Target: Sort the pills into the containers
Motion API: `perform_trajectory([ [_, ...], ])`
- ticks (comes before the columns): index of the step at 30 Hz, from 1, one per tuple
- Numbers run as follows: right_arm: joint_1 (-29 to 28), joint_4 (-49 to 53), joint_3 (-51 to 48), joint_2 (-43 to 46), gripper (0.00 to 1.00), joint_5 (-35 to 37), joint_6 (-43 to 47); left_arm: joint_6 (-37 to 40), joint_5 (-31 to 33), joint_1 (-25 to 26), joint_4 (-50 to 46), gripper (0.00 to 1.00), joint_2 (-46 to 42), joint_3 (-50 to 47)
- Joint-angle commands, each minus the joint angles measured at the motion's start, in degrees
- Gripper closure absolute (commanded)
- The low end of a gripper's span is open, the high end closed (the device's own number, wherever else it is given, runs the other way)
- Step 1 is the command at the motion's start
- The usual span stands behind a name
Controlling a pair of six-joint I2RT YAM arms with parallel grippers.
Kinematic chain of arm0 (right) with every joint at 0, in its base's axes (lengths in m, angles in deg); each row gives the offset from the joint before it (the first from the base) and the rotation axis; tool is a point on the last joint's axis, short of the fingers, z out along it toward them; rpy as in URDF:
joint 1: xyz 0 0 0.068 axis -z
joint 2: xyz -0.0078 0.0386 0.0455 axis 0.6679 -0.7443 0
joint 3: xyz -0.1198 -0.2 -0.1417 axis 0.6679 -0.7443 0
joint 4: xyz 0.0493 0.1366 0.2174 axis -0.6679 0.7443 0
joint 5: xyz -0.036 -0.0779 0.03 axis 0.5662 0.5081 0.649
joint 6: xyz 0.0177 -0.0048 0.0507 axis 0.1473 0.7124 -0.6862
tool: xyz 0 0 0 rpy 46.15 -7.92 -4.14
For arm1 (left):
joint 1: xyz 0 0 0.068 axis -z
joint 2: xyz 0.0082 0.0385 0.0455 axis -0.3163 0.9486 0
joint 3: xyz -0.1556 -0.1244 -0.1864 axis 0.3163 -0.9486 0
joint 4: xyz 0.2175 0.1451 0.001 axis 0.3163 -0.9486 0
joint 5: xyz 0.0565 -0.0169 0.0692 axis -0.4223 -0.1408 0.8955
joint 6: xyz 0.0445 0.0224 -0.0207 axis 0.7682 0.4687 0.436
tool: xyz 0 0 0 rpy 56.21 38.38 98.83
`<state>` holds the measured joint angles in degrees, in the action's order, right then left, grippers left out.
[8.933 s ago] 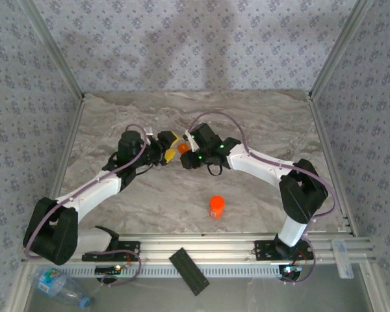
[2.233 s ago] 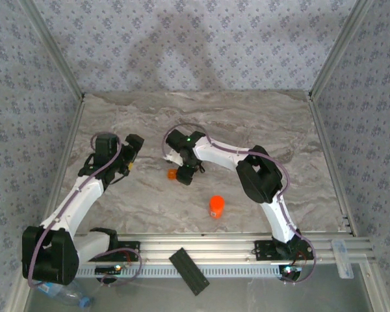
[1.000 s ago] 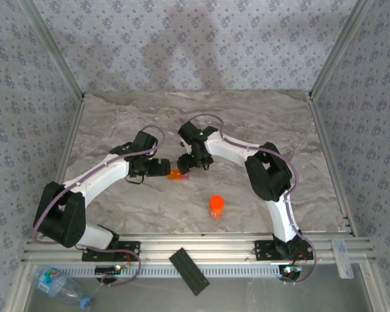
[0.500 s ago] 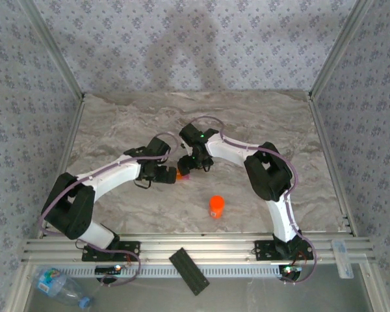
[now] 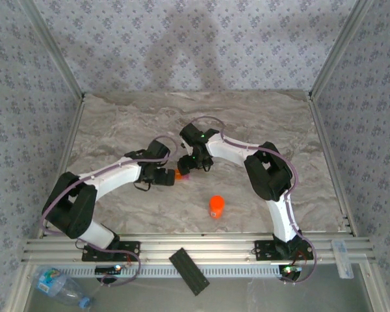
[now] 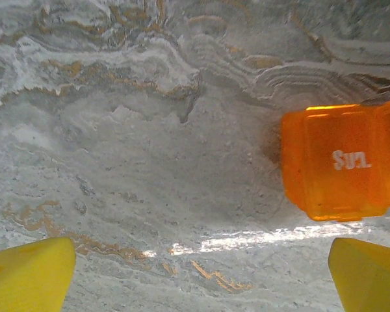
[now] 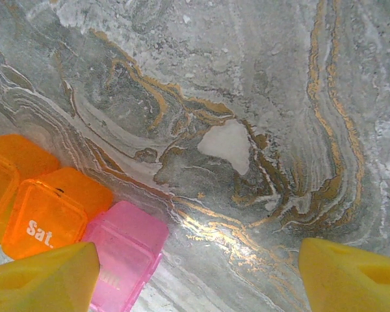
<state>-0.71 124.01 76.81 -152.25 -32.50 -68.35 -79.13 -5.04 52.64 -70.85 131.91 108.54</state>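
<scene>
The small pill organiser lies mid-table: an orange compartment (image 5: 177, 174) joined to a pink piece (image 5: 185, 176). In the left wrist view the orange compartment (image 6: 335, 162) sits right of centre, ahead of my open left gripper (image 6: 198, 279), with bare marble between the yellow fingertips (image 6: 29, 276). My left gripper (image 5: 169, 175) is just left of it. My right gripper (image 5: 190, 166) hovers over its right end, open; the pink piece (image 7: 120, 253) lies beside the left fingertip (image 7: 42, 279), next to orange compartments (image 7: 42, 208). The orange pill bottle (image 5: 216, 206) stands upright nearer the front. The pills are out of view.
A black flat bar (image 5: 189, 270) lies on the front rail, and a clear plastic bottle (image 5: 57, 283) lies at the bottom left. Patterned walls enclose the marble table (image 5: 273, 123) on three sides.
The left arm has reached further right and slightly nearer, bringing its gripper up to the orange compartment. The right gripper has come down. Both stay open.
</scene>
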Motion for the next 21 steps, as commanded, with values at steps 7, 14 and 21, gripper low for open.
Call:
perform_trajectory([
  [7, 0.2, 0.4, -1.4, -0.5, 0.19, -0.3, -0.3, -1.3, -1.1, 0.3, 2.7, 0.00, 2.6, 0.1],
  [14, 0.2, -0.2, -2.6, -0.5, 0.19, 0.1, -0.1, -0.3, 0.3, 0.3, 1.8, 0.00, 3.4, 2.5],
  [21, 0.2, -0.8, -3.4, -0.5, 0.19, 0.1, -0.1, 0.1, 1.4, 0.1, 0.7, 0.00, 2.5, 4.0],
])
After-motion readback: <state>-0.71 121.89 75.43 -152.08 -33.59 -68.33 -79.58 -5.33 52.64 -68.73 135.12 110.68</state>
